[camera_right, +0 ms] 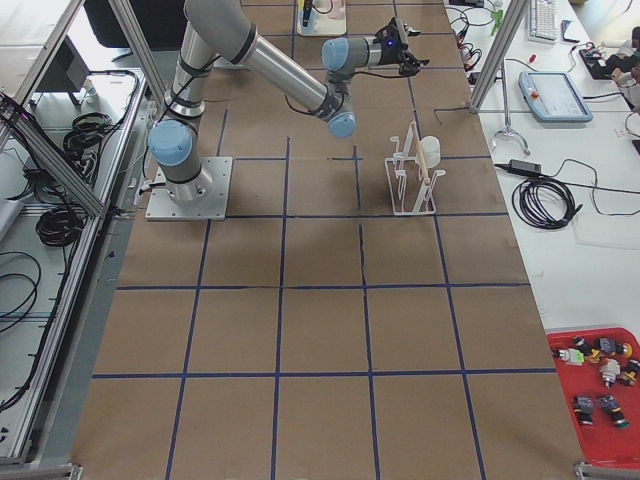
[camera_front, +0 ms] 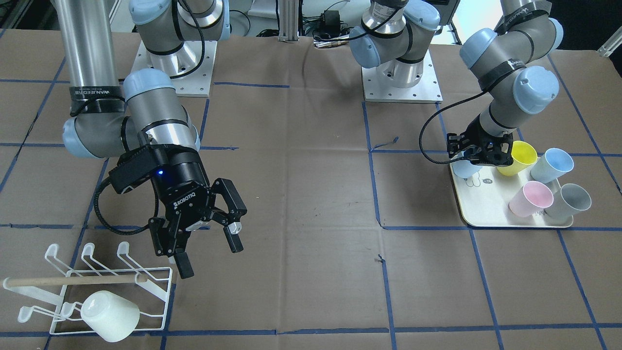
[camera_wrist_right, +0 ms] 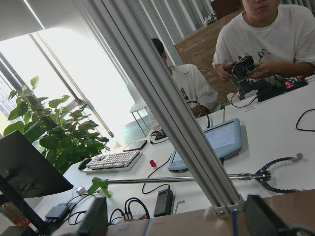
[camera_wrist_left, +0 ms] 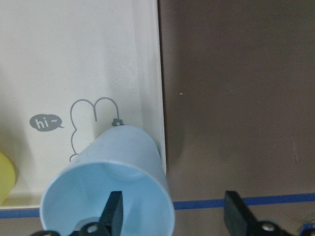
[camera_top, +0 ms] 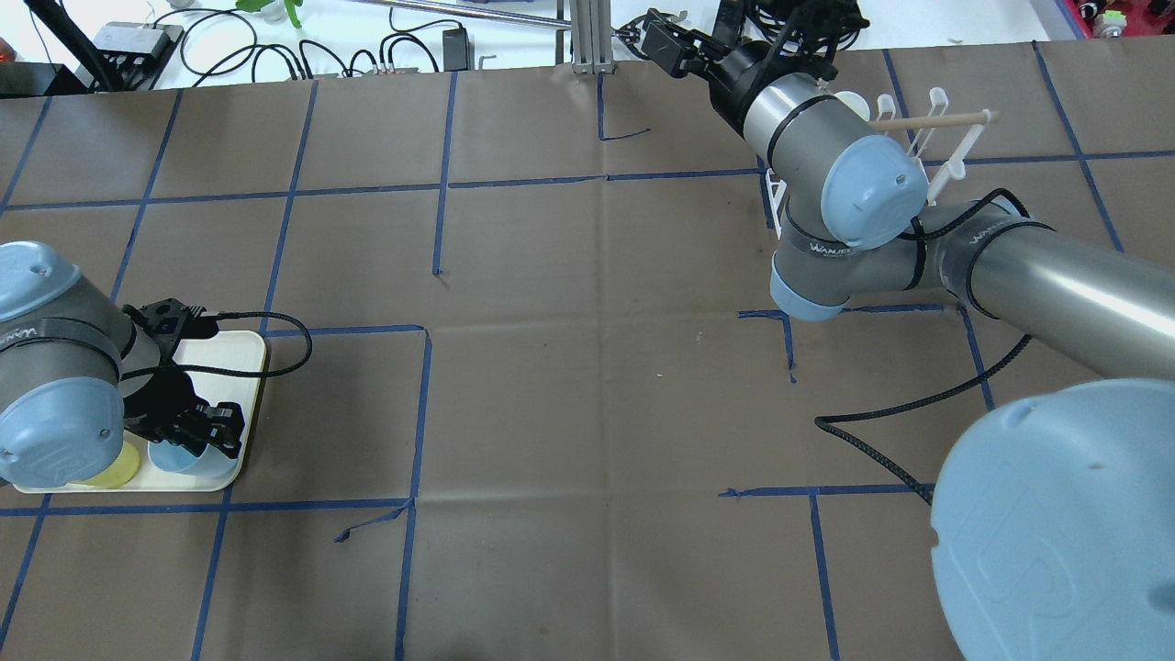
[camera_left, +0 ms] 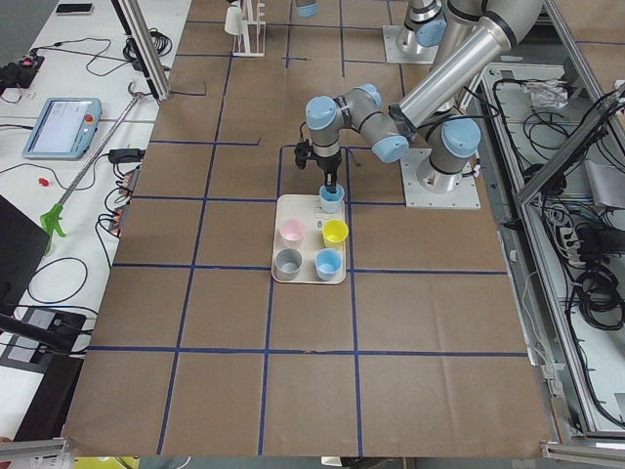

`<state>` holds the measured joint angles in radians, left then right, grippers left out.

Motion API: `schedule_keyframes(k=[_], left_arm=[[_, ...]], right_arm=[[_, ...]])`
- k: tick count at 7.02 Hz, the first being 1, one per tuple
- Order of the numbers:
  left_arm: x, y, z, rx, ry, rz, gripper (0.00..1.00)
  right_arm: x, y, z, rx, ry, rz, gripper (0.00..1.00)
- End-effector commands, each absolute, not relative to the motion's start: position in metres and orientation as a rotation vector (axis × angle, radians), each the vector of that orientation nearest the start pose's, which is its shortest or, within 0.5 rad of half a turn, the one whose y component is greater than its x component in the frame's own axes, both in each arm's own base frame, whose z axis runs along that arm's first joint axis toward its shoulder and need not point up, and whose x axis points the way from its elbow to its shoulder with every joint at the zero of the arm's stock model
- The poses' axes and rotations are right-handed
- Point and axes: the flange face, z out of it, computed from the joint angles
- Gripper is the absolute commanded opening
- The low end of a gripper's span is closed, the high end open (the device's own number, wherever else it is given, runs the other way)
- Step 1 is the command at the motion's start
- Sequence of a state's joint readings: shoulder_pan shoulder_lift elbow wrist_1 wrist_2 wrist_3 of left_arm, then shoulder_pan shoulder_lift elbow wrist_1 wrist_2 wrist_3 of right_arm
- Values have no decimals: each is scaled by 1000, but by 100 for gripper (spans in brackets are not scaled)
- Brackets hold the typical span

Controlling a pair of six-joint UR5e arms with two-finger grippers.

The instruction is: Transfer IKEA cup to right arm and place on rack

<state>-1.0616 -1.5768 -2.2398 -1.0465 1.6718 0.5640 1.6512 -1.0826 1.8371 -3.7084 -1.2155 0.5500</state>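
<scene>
White wire rack point(camera_front: 167, 294) stands at the left end of the front-facing view, its wooden dowel point(camera_front: 73, 280) lying across the prongs. One white cup point(camera_front: 111, 316) sits on the near row, tilted, closed bottom uppermost.

Just beside and above the rack hangs the right arm point(camera_front: 155, 109). The right pincer point(camera_front: 210, 256) is spread wide and holds nothing; its fingers point nearly sideways, well clear of the rack.

The middle of the brown paper-covered bench point(camera_front: 311, 194) separates the two arms, which are well apart.

At the right end lies the cream tray point(camera_front: 486, 214). A yellow cup point(camera_front: 520, 156), a pink cup point(camera_front: 530, 199), a grey cup point(camera_front: 573, 201) and a second blue cup point(camera_front: 554, 164) stand on it, mouths up. The cup in hand, a light blue cup point(camera_wrist_left: 108, 182), stands at the tray's corner beside the printed rabbit outline. The left pincer point(camera_wrist_left: 174, 214) is lowered over it, spread, one finger inside the mouth and the other outside the wall. Neither finger appears to press the wall yet.

Assessment: one cup is hung; the present cycle is at its first step. The grip on the light blue cup is not yet made. Lifting, carrying toward the centre, handing to the right pincer and hanging on a free prong all lie ahead. Four further cups wait on the tray.
</scene>
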Motion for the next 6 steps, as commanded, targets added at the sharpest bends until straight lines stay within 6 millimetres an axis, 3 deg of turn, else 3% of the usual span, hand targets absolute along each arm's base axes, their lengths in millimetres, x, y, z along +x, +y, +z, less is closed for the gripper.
schedule_keyframes(k=[1,3,4,6], left_arm=[[85,-404,233,93,3116,278,0],[94,-409,256,97,3051,265,0],[99,-416,287,99,3049,279,0],[111,-443,380,114,3043,319,0]], right_arm=[[233,-570,352,427,1818,-1194,100],[249,-563,352,507,1765,-1062,100],[255,-560,353,575,1734,-990,100],[266,-549,343,694,1692,-853,100]])
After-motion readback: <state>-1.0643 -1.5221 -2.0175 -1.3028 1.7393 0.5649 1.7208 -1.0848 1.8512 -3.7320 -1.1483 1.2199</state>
